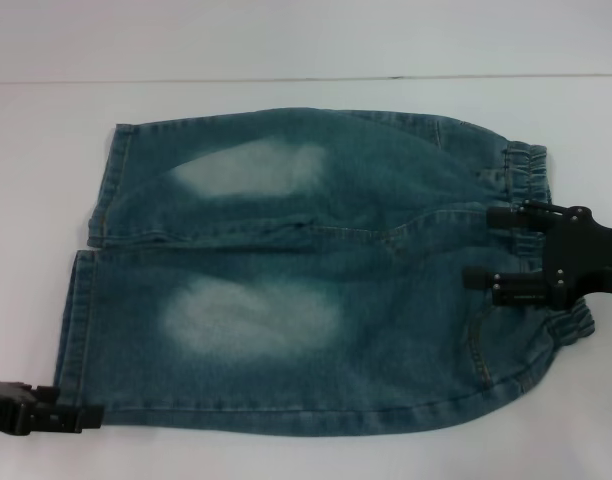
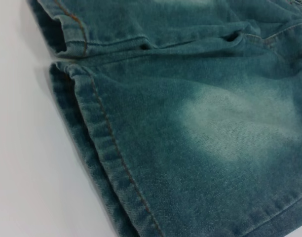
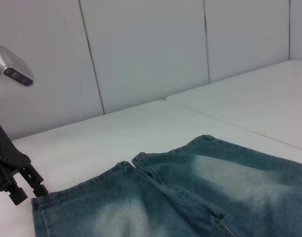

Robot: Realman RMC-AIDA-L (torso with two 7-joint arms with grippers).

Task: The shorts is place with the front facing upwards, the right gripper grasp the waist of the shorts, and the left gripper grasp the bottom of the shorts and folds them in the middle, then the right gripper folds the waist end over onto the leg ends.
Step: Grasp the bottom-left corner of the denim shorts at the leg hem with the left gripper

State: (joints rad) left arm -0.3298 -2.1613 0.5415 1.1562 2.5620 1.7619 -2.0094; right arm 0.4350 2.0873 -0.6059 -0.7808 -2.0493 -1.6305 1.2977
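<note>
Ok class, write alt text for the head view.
Blue-green denim shorts lie flat on a white table, waist to the right. The right gripper sits open over the waist; the left gripper meets the near hem corner.

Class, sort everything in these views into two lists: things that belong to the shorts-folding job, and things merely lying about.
Belongs to the job:
shorts
waist of the shorts
bottom of the shorts
right gripper
left gripper

Merely there:
white table
wall panels
</note>
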